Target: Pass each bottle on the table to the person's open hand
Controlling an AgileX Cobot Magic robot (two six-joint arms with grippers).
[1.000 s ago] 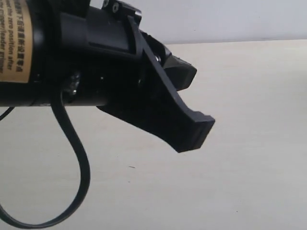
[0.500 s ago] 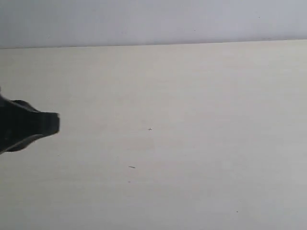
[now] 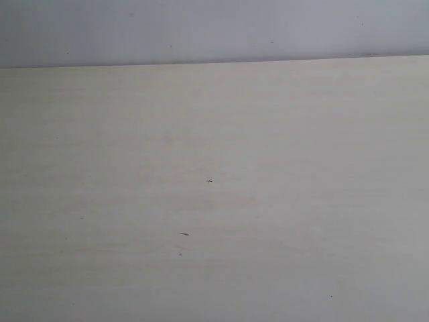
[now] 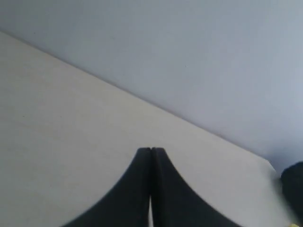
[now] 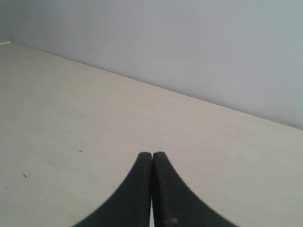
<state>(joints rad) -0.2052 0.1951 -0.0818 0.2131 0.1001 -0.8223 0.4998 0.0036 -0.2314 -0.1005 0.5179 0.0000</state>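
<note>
The pale beige table fills the exterior view, and neither arm shows there. No bottle and no person's open hand appear in any view. In the left wrist view my left gripper is shut, its two black fingers pressed together over the tabletop with nothing between them. My right gripper is likewise shut and holds nothing, hovering above the table.
A grey-blue wall rises behind the table's far edge. A dark object shows at the border of the left wrist view, past the table corner. A few tiny dark specks mark the tabletop.
The black arm and gripper that filled the left of the exterior view have drawn back to the left and left the frame entirely.
</note>
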